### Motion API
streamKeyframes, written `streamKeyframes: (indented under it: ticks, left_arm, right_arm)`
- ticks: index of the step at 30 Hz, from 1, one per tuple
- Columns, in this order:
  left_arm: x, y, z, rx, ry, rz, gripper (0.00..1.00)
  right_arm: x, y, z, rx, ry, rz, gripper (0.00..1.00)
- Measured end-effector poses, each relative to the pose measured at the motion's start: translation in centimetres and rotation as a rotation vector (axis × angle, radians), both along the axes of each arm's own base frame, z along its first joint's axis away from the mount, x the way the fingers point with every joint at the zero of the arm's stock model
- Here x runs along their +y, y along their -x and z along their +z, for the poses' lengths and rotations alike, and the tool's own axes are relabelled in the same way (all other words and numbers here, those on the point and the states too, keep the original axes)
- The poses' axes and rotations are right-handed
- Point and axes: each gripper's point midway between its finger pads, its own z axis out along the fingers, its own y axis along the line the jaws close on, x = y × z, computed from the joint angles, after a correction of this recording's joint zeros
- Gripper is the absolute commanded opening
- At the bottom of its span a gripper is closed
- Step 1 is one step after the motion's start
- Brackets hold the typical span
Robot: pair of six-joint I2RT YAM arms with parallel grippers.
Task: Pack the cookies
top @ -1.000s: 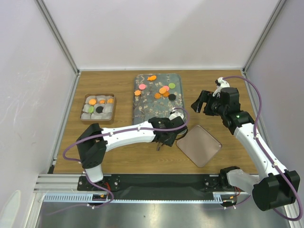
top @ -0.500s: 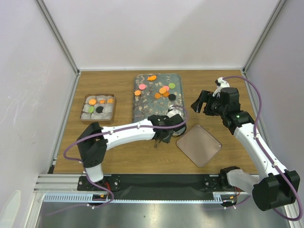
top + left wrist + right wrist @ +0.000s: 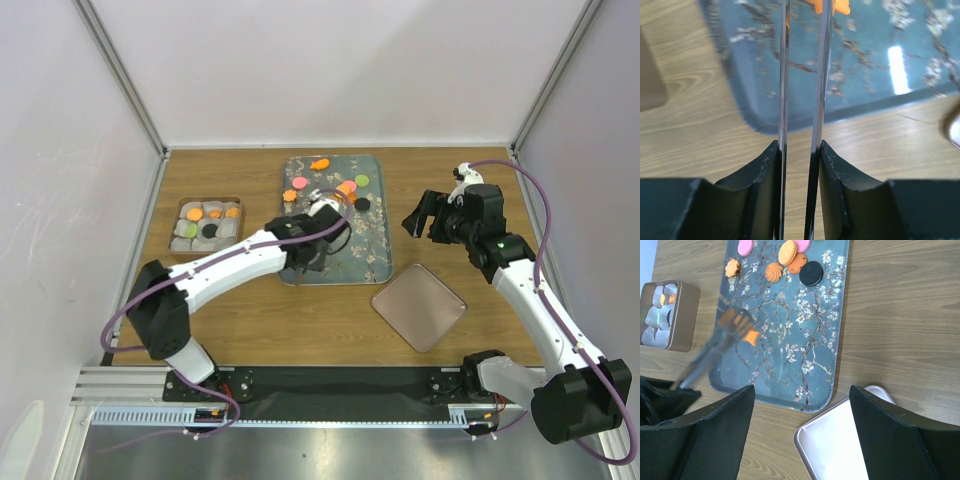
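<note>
Just one black cookie on tray

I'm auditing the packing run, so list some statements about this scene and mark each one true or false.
1. The left tool clamps a pair of metal tongs. True.
2. The right tool is shut on a cookie. False: it is open and holds nothing.
3. A black cookie lies on the floral tray. True.
4. The square lid covers the box. False: the lid lies on the table by the tray's near right corner, and the box sits uncovered left of the tray.
5. The box holds nothing. False: boxed cookies already sit in its paper cups.
</note>
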Motion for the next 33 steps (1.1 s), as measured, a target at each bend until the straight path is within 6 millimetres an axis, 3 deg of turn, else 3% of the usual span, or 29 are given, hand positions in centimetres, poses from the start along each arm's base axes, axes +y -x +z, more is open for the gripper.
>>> streamKeyframes:
  ticks: [6, 12, 20, 26, 33]
  left_arm:
    - [4.6, -2.0, 2.0, -0.037, 0.032, 0.098, 0.34]
    - [11.0, -3.8, 4.6, -0.103, 0.083, 0.248, 0.36]
    - [19.6, -3.7, 3.8, -0.102, 0.075, 0.445, 0.36]
    - [23.4, -3.3, 2.8, -0.082, 0.053, 0.532, 0.37]
    - [24.5, -3.5, 2.5, -0.085, 0.039, 0.546, 0.36]
  right_arm:
    - [0.1, 0.1, 0.0, 0.001, -0.003, 0.006, 0.83]
    - [0.2, 0.1, 0.0, 0.001, -0.006, 0.01, 0.83]
    - [0.3, 0.1, 0.1, 0.001, -0.008, 0.014, 0.83]
    - [0.5, 0.2, 0.1, 0.002, -0.01, 0.022, 0.83]
    - [0.5, 0.3, 0.1, 0.002, -0.011, 0.025, 0.83]
